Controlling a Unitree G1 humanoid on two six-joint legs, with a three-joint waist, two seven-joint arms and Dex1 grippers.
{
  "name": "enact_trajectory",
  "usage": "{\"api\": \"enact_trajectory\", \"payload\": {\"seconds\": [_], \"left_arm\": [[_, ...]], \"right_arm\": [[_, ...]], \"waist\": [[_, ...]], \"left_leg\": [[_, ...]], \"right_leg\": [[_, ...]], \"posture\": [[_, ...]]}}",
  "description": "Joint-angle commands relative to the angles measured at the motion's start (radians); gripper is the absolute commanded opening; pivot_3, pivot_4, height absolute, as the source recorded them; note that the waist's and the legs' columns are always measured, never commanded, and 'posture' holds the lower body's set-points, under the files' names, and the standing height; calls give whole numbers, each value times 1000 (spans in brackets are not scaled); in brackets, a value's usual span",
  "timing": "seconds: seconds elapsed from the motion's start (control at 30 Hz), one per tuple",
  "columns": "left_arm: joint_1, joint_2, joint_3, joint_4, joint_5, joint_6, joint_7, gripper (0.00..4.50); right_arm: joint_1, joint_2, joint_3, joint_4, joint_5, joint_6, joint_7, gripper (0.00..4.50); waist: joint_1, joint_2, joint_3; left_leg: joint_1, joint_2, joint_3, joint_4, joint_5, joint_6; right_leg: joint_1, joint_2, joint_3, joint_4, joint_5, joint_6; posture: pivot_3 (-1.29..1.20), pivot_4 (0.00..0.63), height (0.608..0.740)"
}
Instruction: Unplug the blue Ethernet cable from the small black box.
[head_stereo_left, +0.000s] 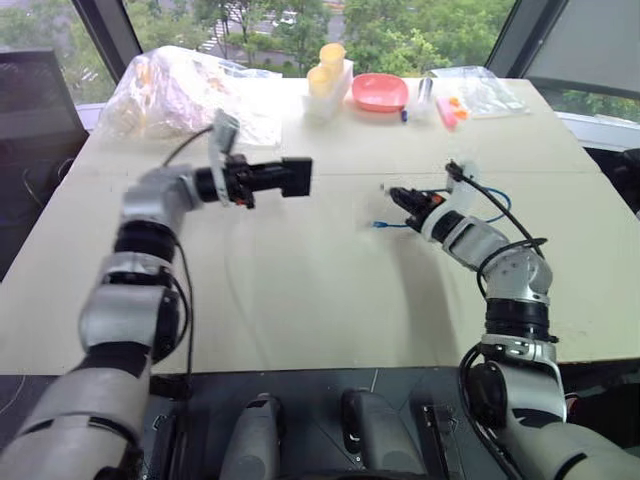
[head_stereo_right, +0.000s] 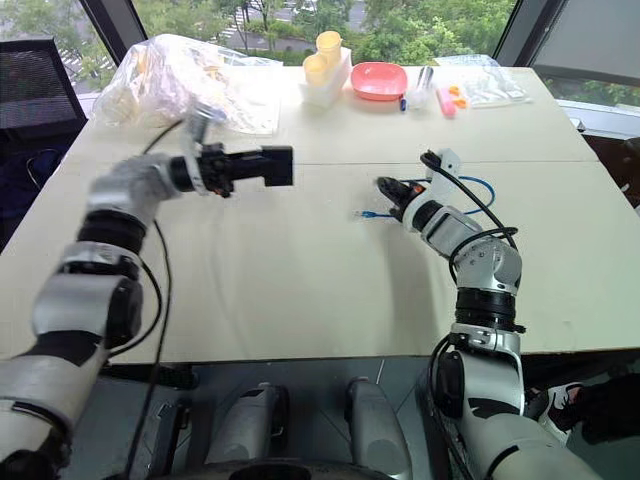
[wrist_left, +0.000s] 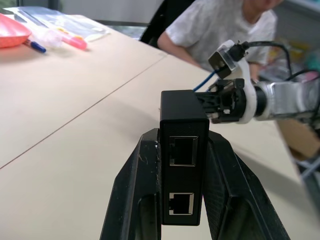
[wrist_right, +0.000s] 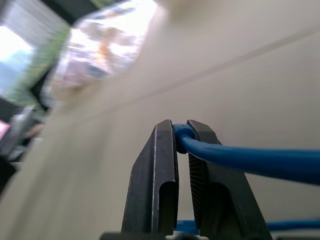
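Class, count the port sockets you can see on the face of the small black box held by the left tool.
2: both sit on the small black box, an upper socket and a lower socket directly beneath it. Both are empty. Other faces are hidden, so more may exist.

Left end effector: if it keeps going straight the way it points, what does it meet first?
Probably the right end effector, holding the blue Ethernet cable; it lies just past the small black box held by the left end effector. Depth uncertain.

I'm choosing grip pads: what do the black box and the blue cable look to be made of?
The small black box looks like matte moulded plastic: flat, evenly dull faces and crisp edges around two open sockets. The blue Ethernet cable seems to have a smooth, slightly glossy rubbery or vinyl jacket, bending sharply where it is pinched.
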Motion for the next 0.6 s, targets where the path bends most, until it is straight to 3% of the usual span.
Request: {"api": "enact_trajectory", "payload": {"seconds": [0.03,0.07,0.17,0.27,0.37,0.43,0.57,0.6], "left_arm": [[8,-51,16,-45,34,-116,104,503],[14,-70,14,-36,46,-146,131,503],[21,-106,14,-9,75,-214,189,503],[20,-149,17,36,105,-287,274,503],[41,-177,-10,68,163,-373,352,503],[61,-201,-12,85,187,-412,414,503],[105,-243,-22,106,227,-456,500,503],[118,-256,-25,108,235,-463,514,503]], "right_arm": [[-14,-26,-36,27,-42,-34,-33,905],[-10,-31,-40,27,-46,-30,-36,1227],[2,-42,-41,5,-55,-6,-40,2739],[72,-75,-13,-163,-19,129,-29,4333],[108,-42,-93,-324,111,273,-76,4467],[101,39,-204,-394,298,361,-180,4467],[98,191,-333,-407,658,367,-519,4467],[112,196,-329,-410,680,377,-580,4467]], "waist": [[0,0,0],[-1,0,0],[-4,0,0],[0,0,0],[3,0,0],[1,0,0],[2,0,0],[2,0,0]], "left_leg": [[0,0,0,0,0,0],[0,0,0,0,0,0],[1,0,0,0,0,0],[1,0,0,0,0,0],[1,0,-1,0,0,0],[1,0,0,0,0,0],[2,2,-1,0,0,0],[2,2,-1,1,0,0]], "right_leg": [[0,0,0,0,0,0],[0,0,0,0,0,0],[0,1,1,0,0,0],[0,2,1,0,0,0],[0,2,1,0,0,0],[0,1,1,0,0,0],[1,2,1,0,1,0],[2,2,0,0,1,0]], "posture": [[0,150,740],[0,150,740],[0,150,740],[0,150,740],[0,150,740],[0,150,740],[0,150,740],[0,150,740]]}}
